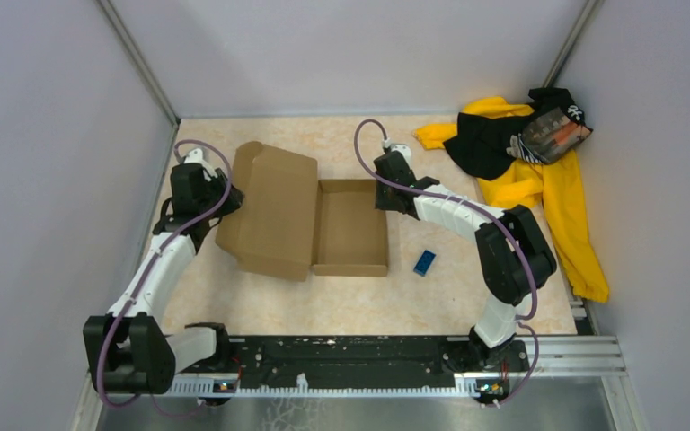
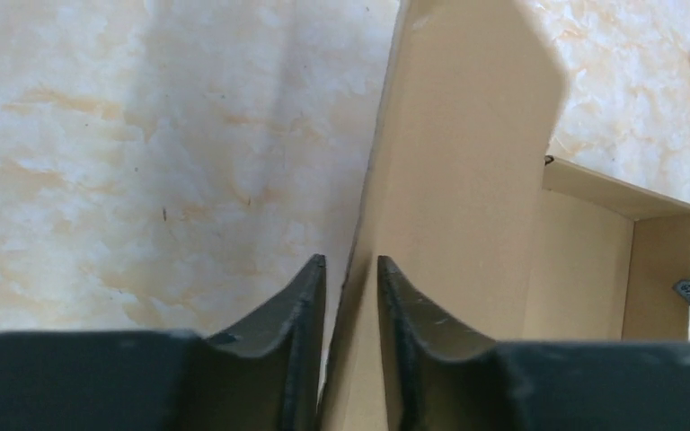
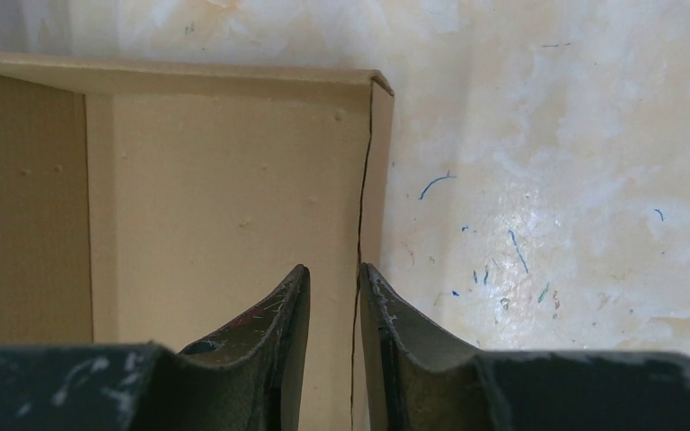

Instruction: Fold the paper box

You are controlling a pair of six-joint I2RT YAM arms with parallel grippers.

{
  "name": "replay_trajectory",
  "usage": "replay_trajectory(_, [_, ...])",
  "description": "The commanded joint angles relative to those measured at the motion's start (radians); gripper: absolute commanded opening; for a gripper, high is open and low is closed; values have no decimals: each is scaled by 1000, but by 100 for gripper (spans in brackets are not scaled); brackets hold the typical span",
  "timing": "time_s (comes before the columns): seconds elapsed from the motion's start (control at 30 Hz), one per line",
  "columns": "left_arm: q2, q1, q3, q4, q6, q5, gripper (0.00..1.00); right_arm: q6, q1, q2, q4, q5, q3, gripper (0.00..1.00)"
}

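Block (image 1: 424, 262) sits just R of paper box (image 1: 323, 224), cloth pile (image 1: 521, 153) far-R corner.

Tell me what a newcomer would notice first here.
The brown paper box sprawls in the middle, its lid raised on the left and its shallow tray open on the right. The left gripper pinches the lid's edge and the right gripper the tray's right wall. A yellow-and-black cloth pile fills the far right corner, a small blue block lying near the tray.
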Motion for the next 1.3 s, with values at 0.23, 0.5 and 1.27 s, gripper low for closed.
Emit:
replay_trajectory(0.23, [69, -33, 153, -77, 75, 76, 10, -36, -7, -147, 10, -10, 0, 27])
replay_trajectory(0.5, [162, -214, 346, -224, 150, -99, 8, -64, -24, -347, -69, 0, -43, 28])
replay_trajectory(1.27, [247, -468, 503, -373, 583, -328, 6, -532, -125, -410, 144, -421, -223, 30])
